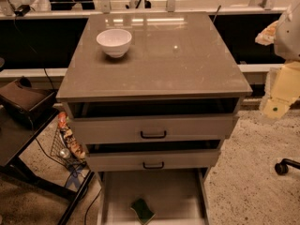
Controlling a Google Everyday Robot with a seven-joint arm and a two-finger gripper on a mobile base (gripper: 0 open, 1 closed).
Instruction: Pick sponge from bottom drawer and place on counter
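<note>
Sponge (142,210) lies in the open btm drawer (117,191), near the front. Gripper (277,104) hangs off to the right, beside the counter (187,64), nowhere near sponge. It's open.

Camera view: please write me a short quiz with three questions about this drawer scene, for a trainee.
1. True or false: the sponge lies in the open bottom drawer.
2. Choose one: what stands on the counter? A) a bowl B) a can C) a second sponge
3. Short answer: at which edge of the view is the gripper?

Key
1. True.
2. A.
3. The right edge, beside the cabinet and well away from the sponge.
</note>
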